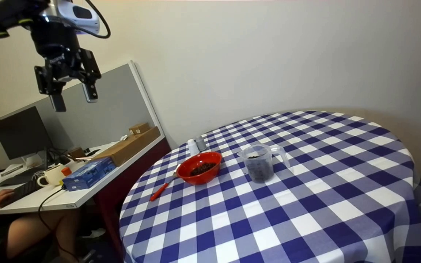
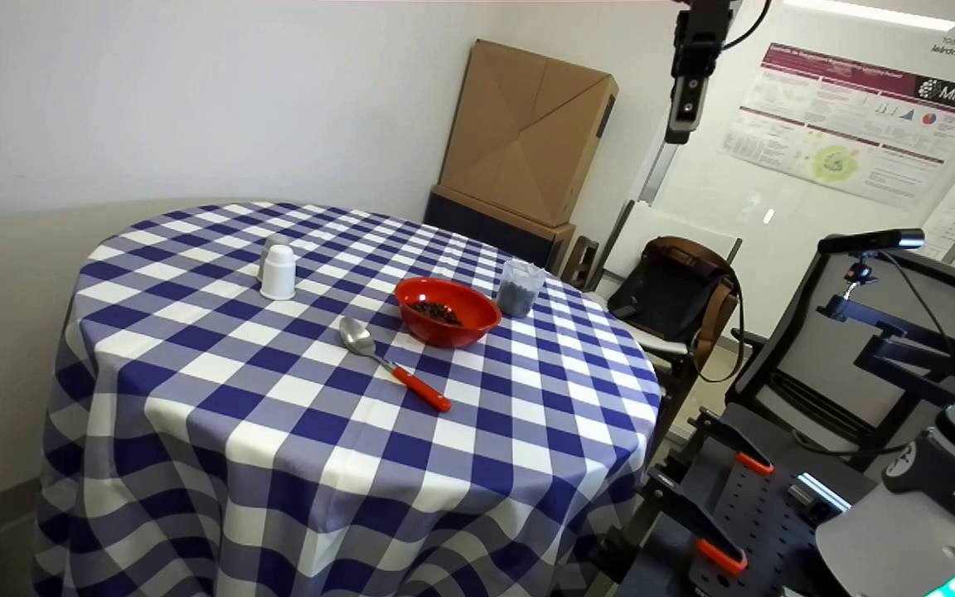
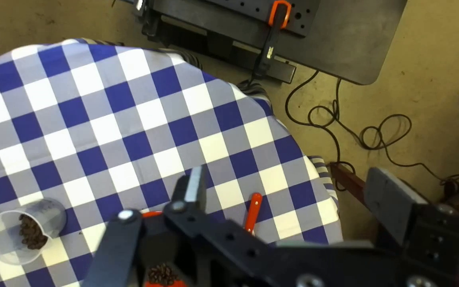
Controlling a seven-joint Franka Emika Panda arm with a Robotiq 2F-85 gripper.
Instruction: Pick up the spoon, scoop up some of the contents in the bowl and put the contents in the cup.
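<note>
The robot's fingers (image 1: pixel 90 93) hang high, well clear of a round bench (image 1: pixel 327 186) dressed in blue and white check. They are spread wide apart, with nothing held between them. On the bench, the spoon (image 2: pixel 405 379), silver with a red handle, lies flat just beside the red bowl (image 2: pixel 444 334), a gap between them. Dark beans (image 2: pixel 434 312) rest in the bowl. The bowl sits between the spoon and the cup (image 1: pixel 263 170), which is clear, upright, has a handle, and also has beans in it. A white shaker (image 1: pixel 193 147) and a grey shaker (image 1: pixel 201 143) stand side by side.

The step in hand looks to be the first, reaching for the spoon, which lies untouched. The next move calls for lowering the fingers so that one comes down on each side of the red handle, close to the bench, then closing on it. In the wrist view that handle shows between the fingers, nearer one of them, and runs roughly across their closing line, so a sideways shift seems needed more than a turn.
</note>
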